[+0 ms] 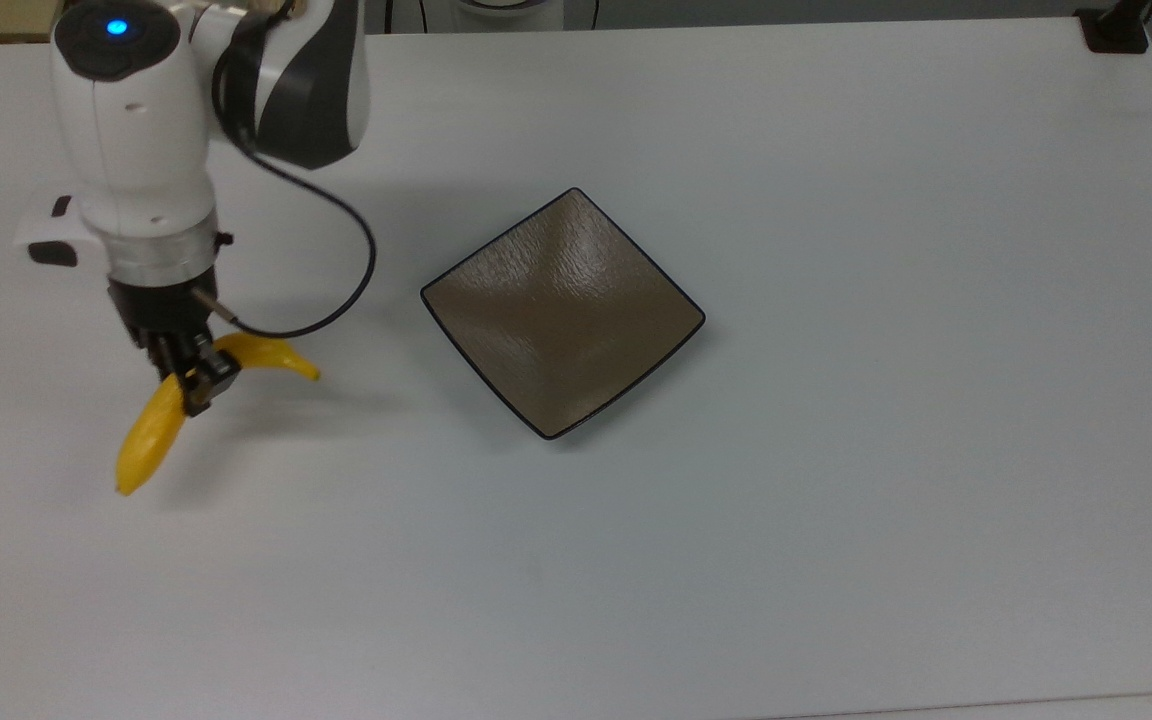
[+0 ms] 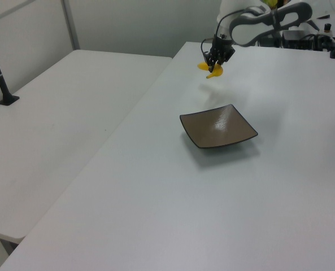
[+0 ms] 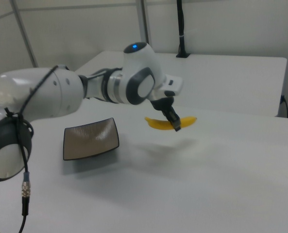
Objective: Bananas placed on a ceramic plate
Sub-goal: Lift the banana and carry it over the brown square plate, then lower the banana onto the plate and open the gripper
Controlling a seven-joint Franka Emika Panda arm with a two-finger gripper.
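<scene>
A curved yellow banana (image 1: pixel 149 436) hangs in the air above the white table (image 1: pixel 836 500), gripped near its middle by my gripper (image 1: pixel 194 379), which is shut on it. The right view shows the banana (image 3: pixel 159 124) lifted off the surface with its shadow below, held by the gripper (image 3: pixel 175 124). The square brown ceramic plate (image 1: pixel 563 312) lies bare on the table, to the top view's right of the banana. In the left view the banana (image 2: pixel 213 71) and gripper (image 2: pixel 214 61) are beyond the plate (image 2: pixel 218 126).
A black cable (image 1: pixel 336 270) loops from the wrist beside the gripper. A black clamp (image 1: pixel 1116 28) sits at the table's far right corner in the top view. A second white table (image 2: pixel 60 113) stands on the left view's left.
</scene>
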